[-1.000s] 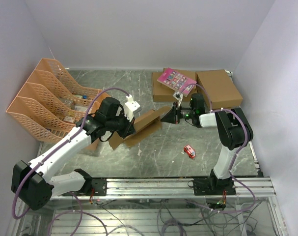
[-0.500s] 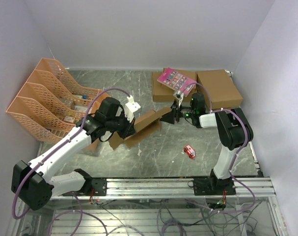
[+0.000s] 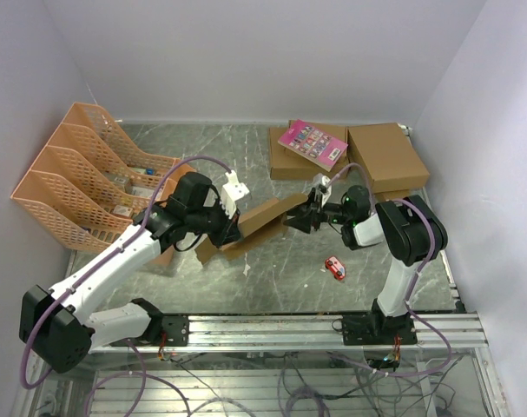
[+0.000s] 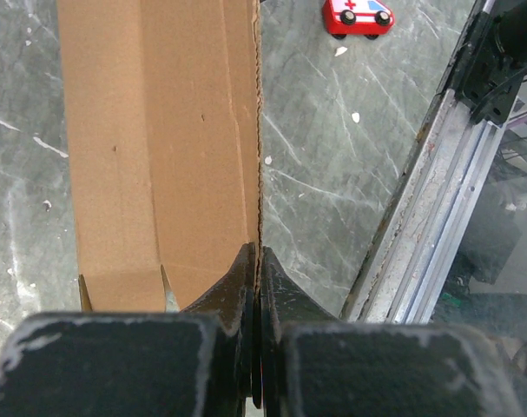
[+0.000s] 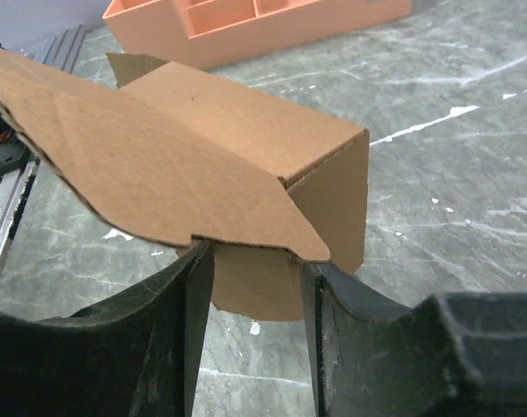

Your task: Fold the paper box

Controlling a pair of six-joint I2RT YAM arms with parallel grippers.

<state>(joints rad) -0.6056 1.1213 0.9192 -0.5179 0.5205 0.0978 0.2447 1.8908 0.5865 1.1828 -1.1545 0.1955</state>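
A grey marbled table (image 3: 272, 269) lies between pale walls, and an aluminium rail (image 3: 332, 326) runs along its near edge, where both arms are bolted. At the far left we see a row of orange file racks (image 3: 81, 174). At the far right lie two larger brown boxes (image 3: 386, 156), side by side, and the left one carries a pink booklet (image 3: 312, 144). A small red toy car (image 3: 334, 268) sits on the bare table in front of the right arm, well apart from the cardboard.

The paper box (image 3: 256, 217) is near the middle of the table, between the two arms. It is partly formed and lies lengthwise from left to right. We cannot tell from above whether it rests on the table or hangs just over it.

The left gripper (image 4: 256, 278) is pressed together on the thin edge of a long panel at the box's left end. In its wrist view the cardboard edge runs straight away from the pinching tips, with brown panel on one side and marble on the other.

The right gripper (image 5: 256, 295) is at the box's right end with its fingers (image 5: 172, 321) spread. A rounded flap hangs in the gap between them, under a wide pointed flap that fans out above. We cannot tell whether the fingers touch the rounded flap's edges. Behind it, a top panel and an end wall meet at a sharp crease.
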